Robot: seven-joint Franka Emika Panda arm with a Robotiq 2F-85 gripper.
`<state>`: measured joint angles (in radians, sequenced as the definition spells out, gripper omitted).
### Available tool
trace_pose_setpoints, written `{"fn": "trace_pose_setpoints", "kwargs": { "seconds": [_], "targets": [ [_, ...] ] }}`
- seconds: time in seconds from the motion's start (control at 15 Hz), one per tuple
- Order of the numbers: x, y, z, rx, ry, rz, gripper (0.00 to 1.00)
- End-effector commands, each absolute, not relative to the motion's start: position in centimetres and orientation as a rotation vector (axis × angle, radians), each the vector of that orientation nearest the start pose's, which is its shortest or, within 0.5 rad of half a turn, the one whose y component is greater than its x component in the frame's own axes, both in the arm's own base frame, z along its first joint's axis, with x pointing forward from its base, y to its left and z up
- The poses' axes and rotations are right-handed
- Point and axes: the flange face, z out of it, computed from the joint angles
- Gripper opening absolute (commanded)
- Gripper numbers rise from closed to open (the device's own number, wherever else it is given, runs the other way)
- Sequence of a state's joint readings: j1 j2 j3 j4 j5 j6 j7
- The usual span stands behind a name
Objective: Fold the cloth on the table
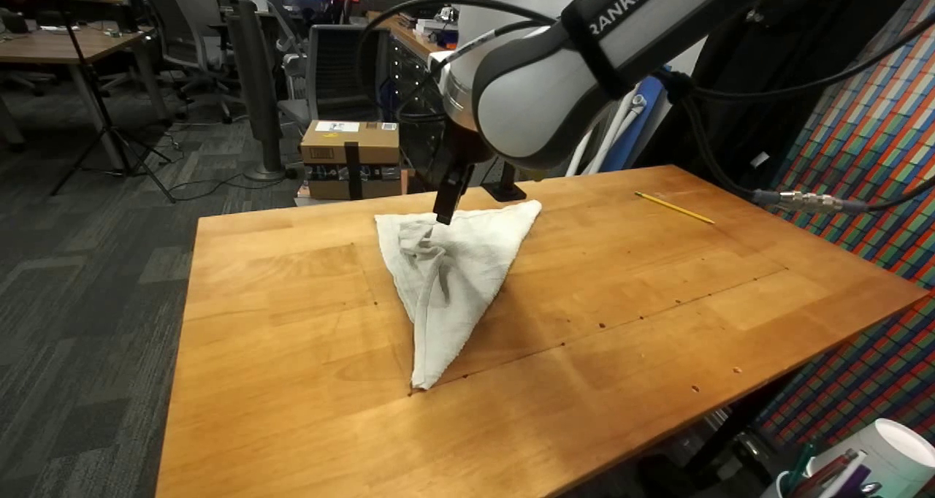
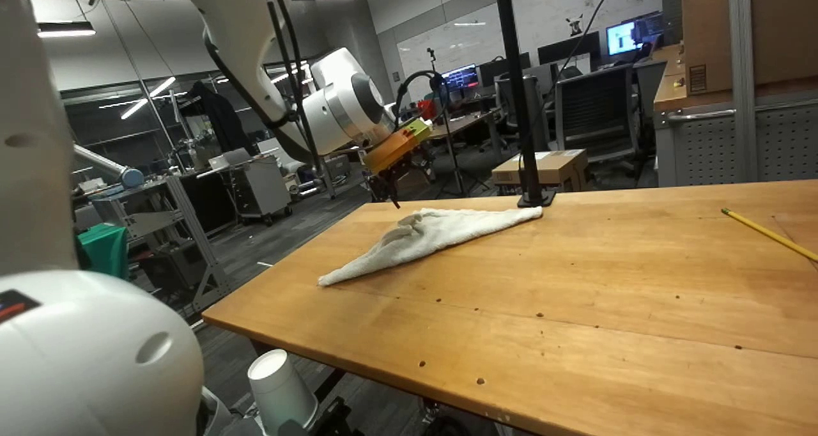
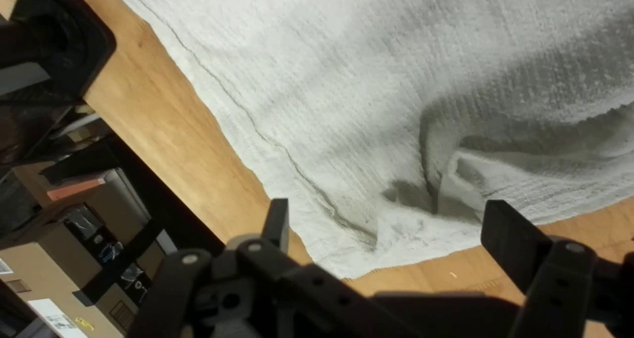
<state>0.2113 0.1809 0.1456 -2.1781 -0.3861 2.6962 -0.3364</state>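
Observation:
A white cloth (image 1: 475, 264) lies on the wooden table (image 1: 277, 323) in a roughly triangular shape, with rumpled folds near one corner. It also shows in an exterior view (image 2: 450, 231), one narrow end pointing toward the table's near left edge. In the wrist view the cloth (image 3: 317, 80) fills the upper part, with a seamed edge and a corner between the fingers. My gripper (image 3: 386, 214) is open, its fingers wide apart with nothing held. In both exterior views the gripper (image 1: 445, 217) (image 2: 391, 199) is well above the cloth's back edge, not touching it.
A black post base (image 1: 504, 190) (image 2: 535, 198) stands at the table's back edge, close to a cloth corner. A yellow pencil (image 1: 673, 207) (image 2: 770, 234) lies on the table. Cardboard boxes (image 1: 350, 144) stand beyond the back edge. A white cup (image 2: 281, 385) is below the table edge.

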Motion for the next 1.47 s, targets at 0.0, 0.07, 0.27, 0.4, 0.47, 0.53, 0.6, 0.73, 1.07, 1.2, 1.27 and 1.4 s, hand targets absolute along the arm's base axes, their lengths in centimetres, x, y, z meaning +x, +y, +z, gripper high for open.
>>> {"fn": "trace_pose_setpoints", "kwargs": {
  "seconds": [0.0, 0.07, 0.27, 0.4, 0.47, 0.53, 0.6, 0.73, 1.07, 1.2, 1.27, 1.4],
  "targets": [
    [56.3, 17.5, 34.6, -2.926, -1.535, -0.615, 1.0],
    [57.0, 16.3, 34.5, -2.945, -1.514, -0.616, 1.0],
    [58.9, 12.8, 34.1, -3.004, -1.451, -0.615, 1.0],
    [59.9, 11.1, 33.9, -3.033, -1.418, -0.614, 1.0],
    [60.4, 10.3, 33.8, -3.044, -1.404, -0.61, 1.0],
    [60.7, 9.7, 33.6, -3.055, -1.391, -0.61, 1.0],
    [61.1, 9.1, 33.3, -3.06, -1.38, -0.608, 1.0],
    [61.9, 8.1, 32.8, -3.071, -1.365, -0.605, 1.0],
    [63.7, 5.6, 31.5, -3.097, -1.33, -0.587, 1.0],
    [64.2, 4.6, 31.1, -3.106, -1.308, -0.579, 1.0],
    [64.4, 4.2, 30.9, -3.113, -1.294, -0.572, 1.0],
    [64.6, 3.5, 30.3, -3.122, -1.274, -0.558, 1.0]
  ]
}}
